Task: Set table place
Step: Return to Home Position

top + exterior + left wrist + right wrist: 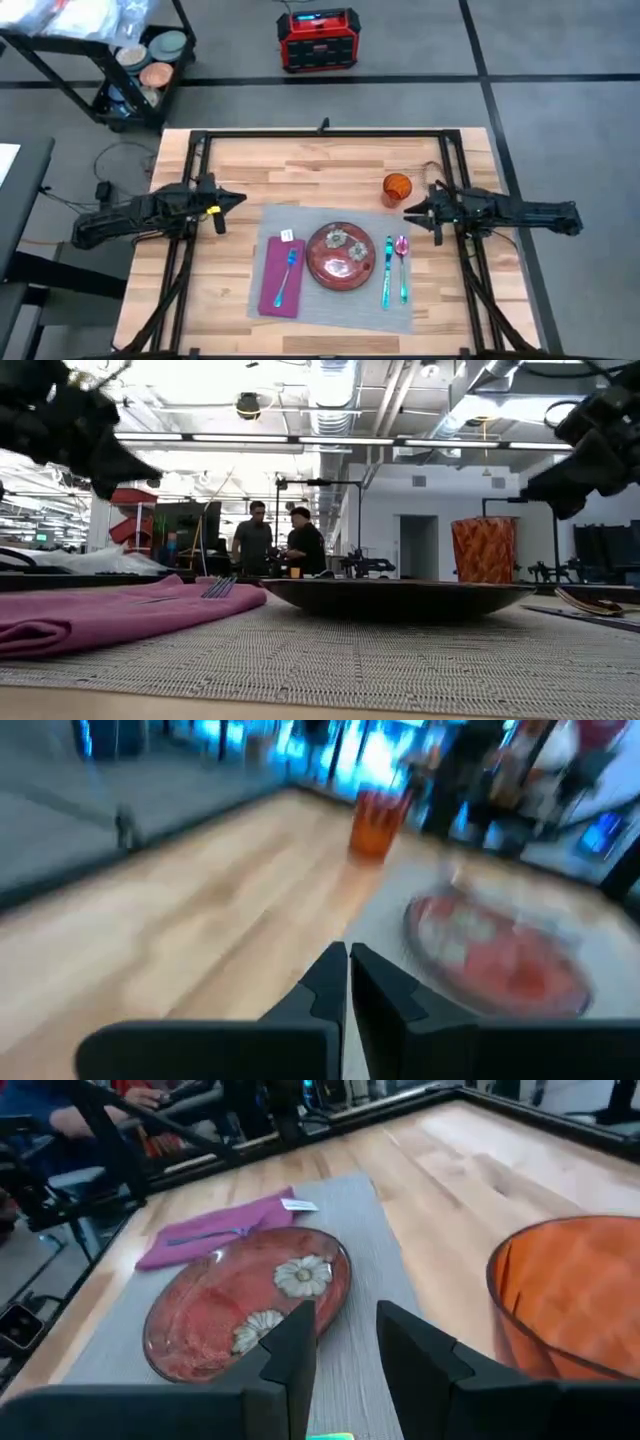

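Tabletop [300,165] carries the dressed place [340,310] at 6 o'clock; left tool [235,200] at 9 is closed and empty, right tool [412,211] at 3 slightly parted and empty; setting judged complete, arms need only retract home.

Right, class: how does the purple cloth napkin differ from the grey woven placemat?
The purple cloth napkin is small and narrow; the grey woven placemat is far wider. The napkin carries one blue utensil; the placemat carries the round red plate. Both are flat rectangular cloths.

worktop [300,170] is showing smooth pale wood | placemat [340,305] is showing coarse woven cloth | plate [325,268] is gleaming with glossy glaze
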`<action>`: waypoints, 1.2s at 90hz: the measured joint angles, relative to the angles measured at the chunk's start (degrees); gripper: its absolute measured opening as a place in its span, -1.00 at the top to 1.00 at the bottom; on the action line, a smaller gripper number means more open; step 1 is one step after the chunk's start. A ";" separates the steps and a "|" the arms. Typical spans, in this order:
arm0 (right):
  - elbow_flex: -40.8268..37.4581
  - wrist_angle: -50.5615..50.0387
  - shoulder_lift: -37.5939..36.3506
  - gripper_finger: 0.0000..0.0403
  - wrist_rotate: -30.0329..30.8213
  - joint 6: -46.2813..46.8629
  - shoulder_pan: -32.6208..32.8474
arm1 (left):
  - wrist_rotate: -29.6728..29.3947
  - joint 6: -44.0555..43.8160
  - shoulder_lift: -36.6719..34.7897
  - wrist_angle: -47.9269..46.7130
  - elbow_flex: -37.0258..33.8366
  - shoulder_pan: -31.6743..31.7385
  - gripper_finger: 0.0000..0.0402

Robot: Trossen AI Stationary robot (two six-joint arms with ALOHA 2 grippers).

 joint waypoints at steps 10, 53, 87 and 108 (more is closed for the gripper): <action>0.00 -0.10 -0.28 0.53 0.05 -0.25 0.00 | -0.35 -0.65 -0.22 4.66 -1.07 -0.14 1.00; 0.02 -0.28 0.26 0.53 1.60 -3.54 -3.07 | -0.77 -0.68 -0.80 5.72 -1.55 -0.28 1.00; 0.02 -0.29 0.26 0.53 1.63 -3.56 -3.80 | -0.73 -1.20 -0.79 5.35 -1.65 -0.27 1.00; 0.02 -0.33 0.26 0.53 2.36 -3.56 -3.80 | -0.73 -1.81 -0.79 5.30 -1.70 -0.28 1.00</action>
